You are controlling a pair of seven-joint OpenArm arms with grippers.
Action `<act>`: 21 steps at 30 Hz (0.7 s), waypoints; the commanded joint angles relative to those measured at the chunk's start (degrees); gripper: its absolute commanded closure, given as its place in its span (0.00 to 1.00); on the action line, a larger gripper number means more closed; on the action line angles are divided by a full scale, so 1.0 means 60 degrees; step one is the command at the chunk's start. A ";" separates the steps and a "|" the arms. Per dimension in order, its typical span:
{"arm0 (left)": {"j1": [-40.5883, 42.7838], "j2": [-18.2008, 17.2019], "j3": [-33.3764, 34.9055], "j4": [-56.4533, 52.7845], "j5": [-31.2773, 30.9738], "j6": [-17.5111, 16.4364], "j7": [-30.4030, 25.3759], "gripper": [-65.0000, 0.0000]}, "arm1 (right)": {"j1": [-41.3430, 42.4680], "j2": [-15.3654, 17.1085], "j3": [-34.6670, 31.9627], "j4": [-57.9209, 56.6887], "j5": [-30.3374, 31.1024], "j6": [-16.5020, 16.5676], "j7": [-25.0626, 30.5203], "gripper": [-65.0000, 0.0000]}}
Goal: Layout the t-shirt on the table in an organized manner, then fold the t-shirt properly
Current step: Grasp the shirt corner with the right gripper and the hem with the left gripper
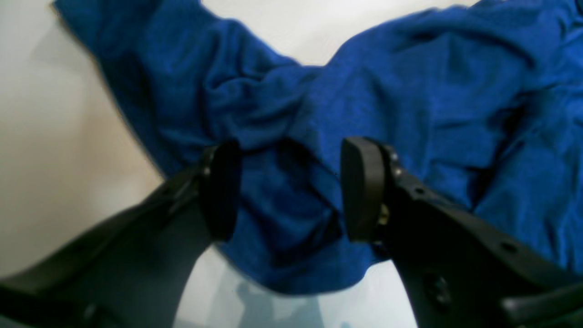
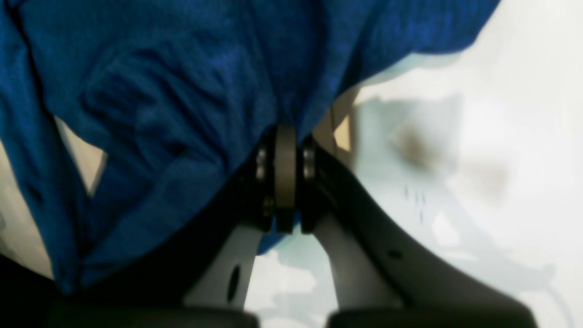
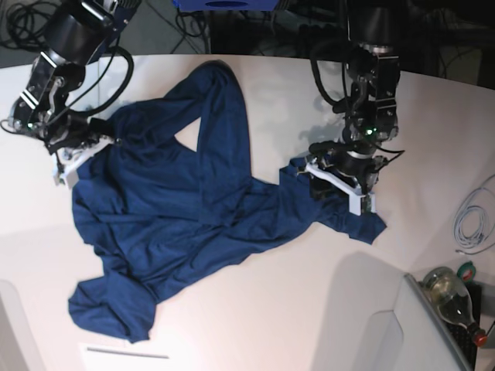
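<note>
Bare desk point(image 3: 255, 317) along lower centre and upper right of base view. Blocked mid-frame by spread t-shirt point(image 3: 178, 216); lower right crowded by bottle point(image 3: 448, 297) and white cable point(image 3: 472, 220).

The t-shirt point(image 3: 186, 224) lies crumpled across the middle of the table point(image 3: 433, 100), one arm at each side edge of it. A cable point(image 3: 470, 220) lies at the table's right edge, a bottle point(image 3: 452, 297) off the near right corner.
</note>
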 commanded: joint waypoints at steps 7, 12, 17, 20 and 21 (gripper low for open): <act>-0.0736 0.0022 0.0054 -0.0915 -0.0021 -0.0037 -0.0268 0.50 | 0.0126 0.0069 -0.0015 0.0166 0.0107 0.0039 0.0121 1.00; -0.0883 0.0212 0.0054 -0.0842 -0.0021 -0.0037 -0.0268 0.80 | 0.0155 0.0069 -0.0029 0.0166 0.0107 0.0039 0.0135 1.00; -0.1249 0.0212 0.0054 -0.1150 -0.0021 -0.0037 -0.0224 1.00 | 0.0170 0.0069 -0.0029 0.0136 0.0107 0.0039 0.0135 1.00; -0.1439 0.0212 0.0039 -0.1252 -0.0036 -0.0037 -0.0209 1.00 | 0.0184 0.0069 -0.0029 0.0136 0.0107 0.0039 0.0135 1.00; -0.1483 0.0212 0.0010 -0.1238 -0.0036 -0.0037 -0.0195 1.00 | 0.0184 0.0069 -0.0029 0.0136 0.0107 0.0039 0.0135 1.00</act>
